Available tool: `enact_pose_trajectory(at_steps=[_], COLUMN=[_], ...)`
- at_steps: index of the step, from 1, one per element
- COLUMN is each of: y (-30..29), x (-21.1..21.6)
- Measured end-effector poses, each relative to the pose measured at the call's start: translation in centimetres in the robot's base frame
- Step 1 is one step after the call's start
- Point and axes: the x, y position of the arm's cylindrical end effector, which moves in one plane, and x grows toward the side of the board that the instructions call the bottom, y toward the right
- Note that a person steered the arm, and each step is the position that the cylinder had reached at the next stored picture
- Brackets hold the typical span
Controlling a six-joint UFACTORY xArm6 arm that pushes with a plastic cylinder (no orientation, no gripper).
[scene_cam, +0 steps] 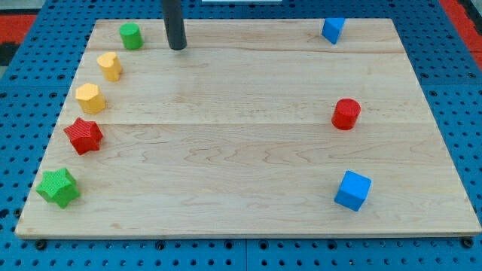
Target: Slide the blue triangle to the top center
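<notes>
The small blue triangle-like block (332, 29) sits near the board's top edge at the view's right. My tip (178, 47) rests on the board near the top edge at the view's left, far left of that blue block. A green cylinder (131, 35) stands just left of my tip, apart from it. A larger blue cube (352, 190) lies at the lower right.
A red cylinder (346, 114) stands at the right middle. Down the left edge lie a yellow heart-like block (110, 65), a yellow hexagon (89, 98), a red star (83, 135) and a green star (58, 187). The wooden board (241, 150) lies on a blue pegboard.
</notes>
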Motion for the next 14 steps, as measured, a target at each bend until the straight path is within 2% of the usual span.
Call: enact_pose_trajectory(at_steps=[1, 2, 3, 4, 5, 6, 7, 8, 9, 10, 11, 12, 13, 14], y=[-5.5, -6.7, -0.5, 0.8, 7.5, 16.1, 27.2, 33.9, 34.6, 30.9, 20.8, 17.0, 21.1, 14.0], x=[-1.0, -0.6, 1.9, 8.5, 7.5, 4.2, 3.7, 3.4, -2.8, -4.0, -3.8, -3.8, -6.2, -6.4])
